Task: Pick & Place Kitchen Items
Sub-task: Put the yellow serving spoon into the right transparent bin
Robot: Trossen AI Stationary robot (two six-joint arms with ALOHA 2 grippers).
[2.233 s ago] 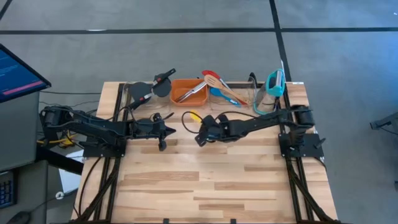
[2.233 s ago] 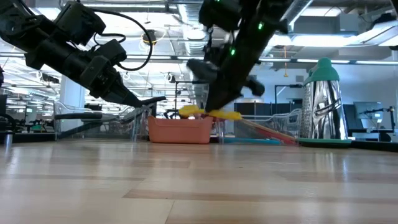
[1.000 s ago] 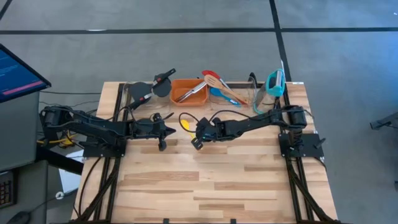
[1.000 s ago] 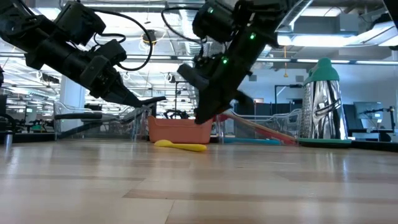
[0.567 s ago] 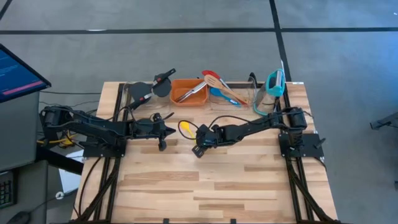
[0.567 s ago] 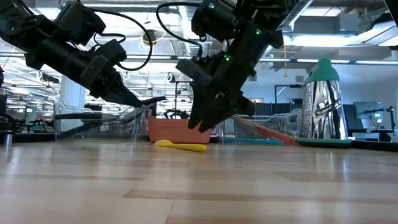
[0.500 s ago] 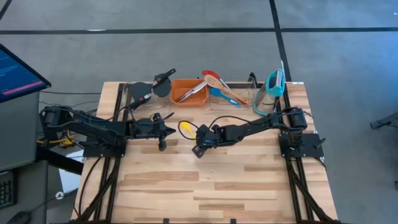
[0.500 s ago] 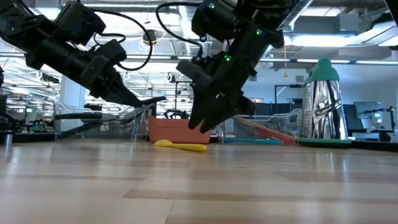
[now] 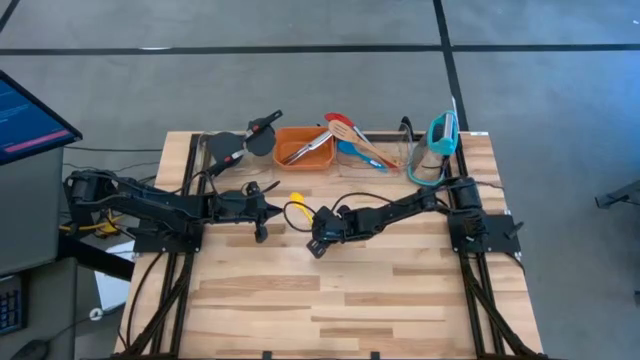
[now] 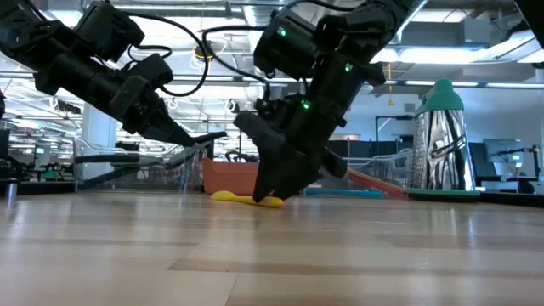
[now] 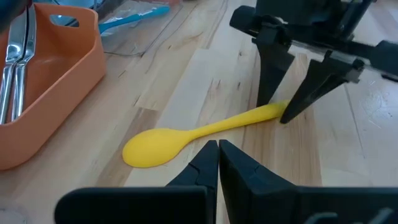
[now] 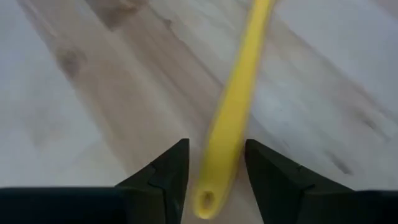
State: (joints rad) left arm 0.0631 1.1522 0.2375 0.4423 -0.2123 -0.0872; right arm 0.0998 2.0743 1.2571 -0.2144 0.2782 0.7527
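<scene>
High view: right end effector [image 9: 314, 243] sits low over the light wooden surface [image 9: 350, 300], well in front of the orange rectangular plastic bin [image 9: 305, 147].
Spoon: yellow plastic spoon [image 11: 199, 133] lies flat near that bin, handle end between the right fingers [image 11: 271, 68].
Right state: released, jaws spread astride the handle, not clamped.
Left state: left end effector [image 11: 217, 163] clenched, empty, hovering near the spoon bowl.
Advice: centre the handle, settle lower, close squarely, lift level.
Hidden: finger contact with the handle cannot be told; other utensils beyond the bin overlap.
</scene>
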